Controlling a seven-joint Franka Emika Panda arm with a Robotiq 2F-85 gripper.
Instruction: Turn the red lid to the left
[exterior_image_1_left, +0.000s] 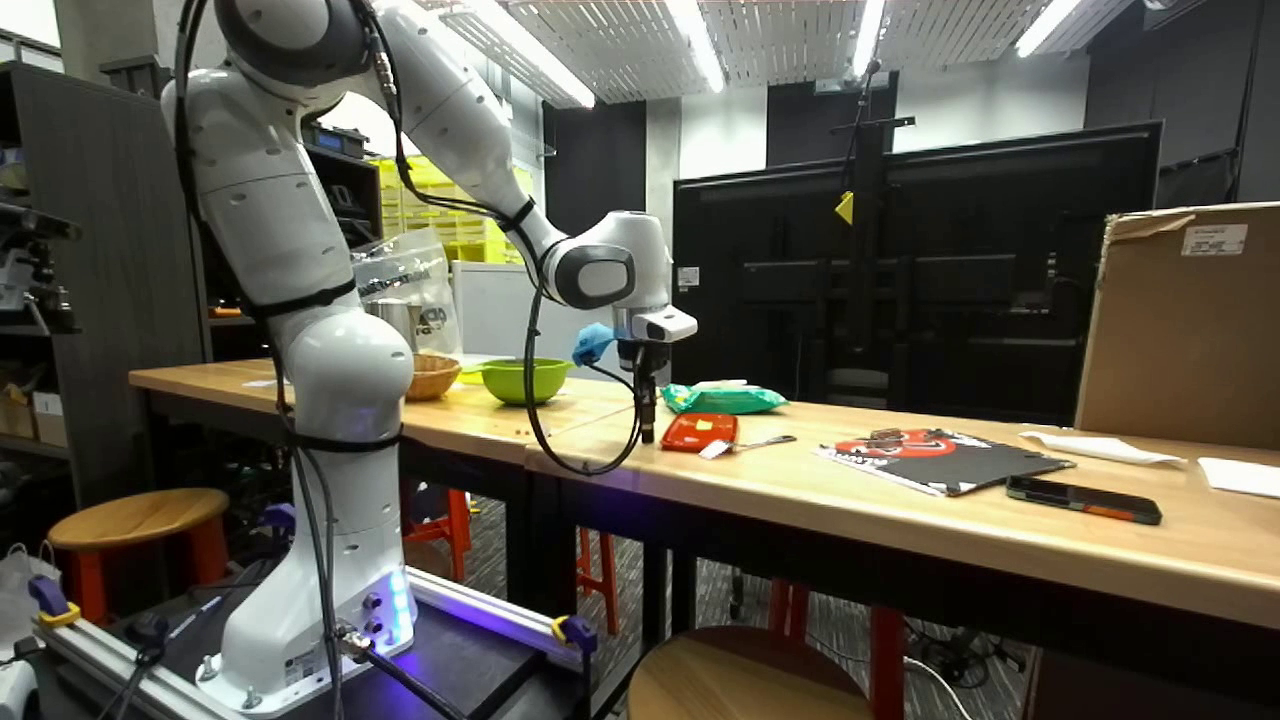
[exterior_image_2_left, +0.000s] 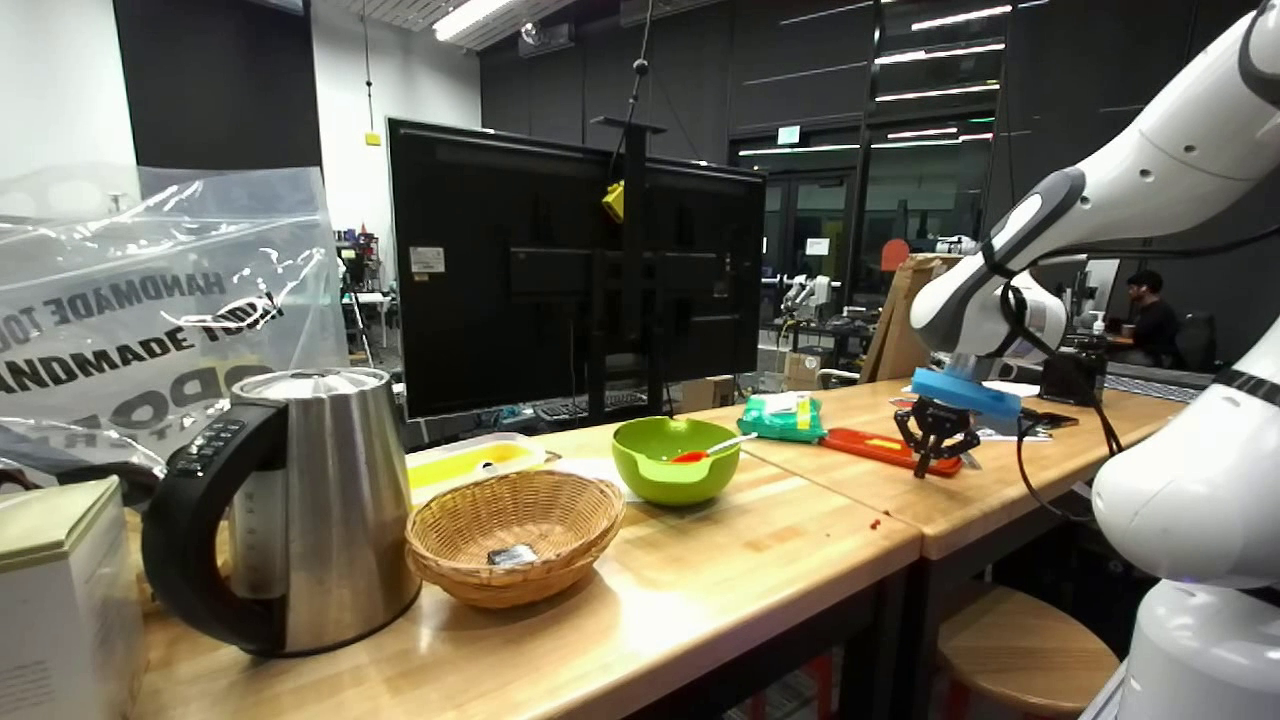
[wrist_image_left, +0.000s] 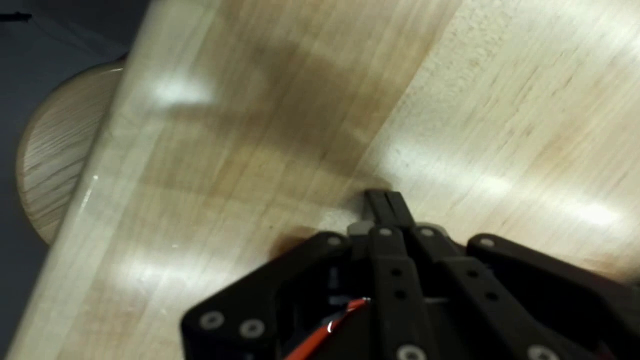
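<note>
The red lid lies flat on the wooden table near its front edge, with a small yellow patch on it. It also shows in an exterior view, partly hidden behind my gripper. My gripper points straight down beside the lid, its tips low at the table surface. In the wrist view the gripper's fingertips are together with nothing between them. Only a strip of the red lid's edge shows there, behind the gripper's links. I cannot tell whether the gripper touches the lid.
A metal utensil lies against the lid. A teal-green pack is behind it. A green bowl, wicker basket and kettle stand along the table. Red-and-black sheets, a phone and a cardboard box are farther along.
</note>
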